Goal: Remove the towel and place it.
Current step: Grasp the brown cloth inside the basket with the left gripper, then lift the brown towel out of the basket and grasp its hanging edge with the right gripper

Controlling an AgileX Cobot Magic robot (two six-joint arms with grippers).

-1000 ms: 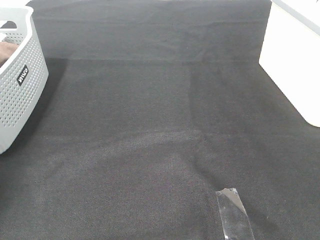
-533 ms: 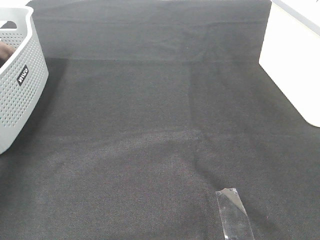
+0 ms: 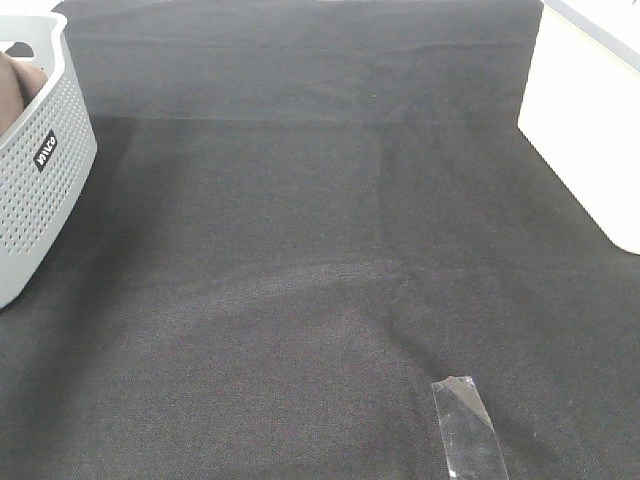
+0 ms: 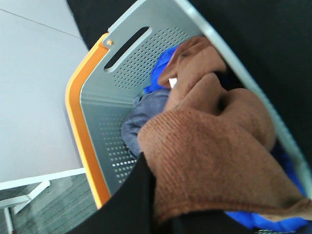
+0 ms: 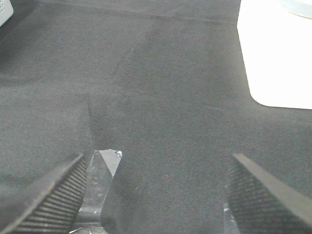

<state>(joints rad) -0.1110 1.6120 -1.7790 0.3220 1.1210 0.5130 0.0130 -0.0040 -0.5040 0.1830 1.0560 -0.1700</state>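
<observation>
- Towel: one, brown, being lifted out of the basket by the left gripper. It hangs over the other laundry and bulges above the basket's rim. Its one white tag sits on a fold deeper in the basket.
- Left gripper: only dark parts show, pressed against the towel's nearest fold. The cloth hides the fingertips, but they are clamped on it.
- Beyond the towel in the basket lie one grey-blue cloth and bright blue fabric in two patches, both touching the towel.
- Basket: one, with grey perforated walls and one handle slot in its end wall.
- Only the left wrist view shows the basket's orange rim and its contents. The high view shows its outer wall, one small dark label and just a brown sliver of towel above the rim.
- Right gripper: well apart from the basket, over the black cloth. Its two ribbed fingers are spread wide, with clear tape on the cloth between them.
- Two strips of clear tape lie on the black cloth, well apart from the basket. The right wrist view shows one beside each finger.
- One white slab sits across the black cloth from the basket.
</observation>
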